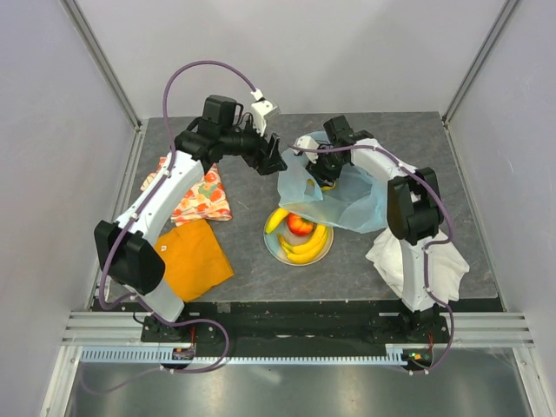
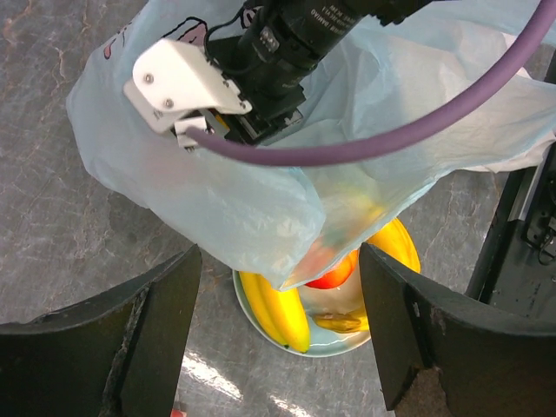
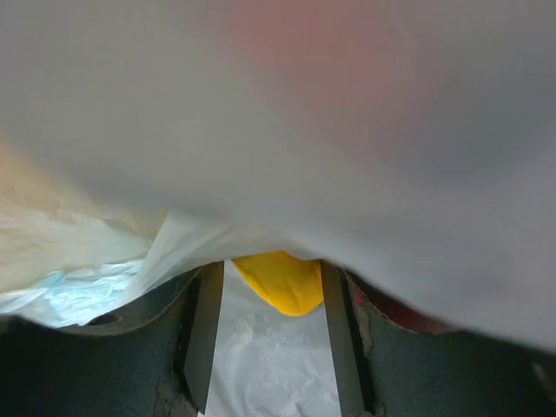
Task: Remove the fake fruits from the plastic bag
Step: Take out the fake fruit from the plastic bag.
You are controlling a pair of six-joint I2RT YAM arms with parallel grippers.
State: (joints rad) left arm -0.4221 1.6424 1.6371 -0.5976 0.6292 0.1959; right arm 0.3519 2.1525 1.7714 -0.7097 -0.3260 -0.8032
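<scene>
Hovers left fingers (image 2: 148,339) spread wide, empty, high beside plastic bag (image 1: 352,204) edge. Has right fingers (image 3: 204,339) inside bag, flanking small yellow fruit (image 3: 280,287); cannot tell if pinching it. Finds bag in middle of bench (image 1: 252,287), draped over right arm, lower edge overlapping plate (image 1: 271,246). Sees bananas (image 1: 310,248) and red apple (image 1: 301,226) on plate.

White arms (image 1: 161,195), black joints (image 1: 130,256), purple cables (image 1: 204,62), black left claw (image 2: 278,261)
</scene>
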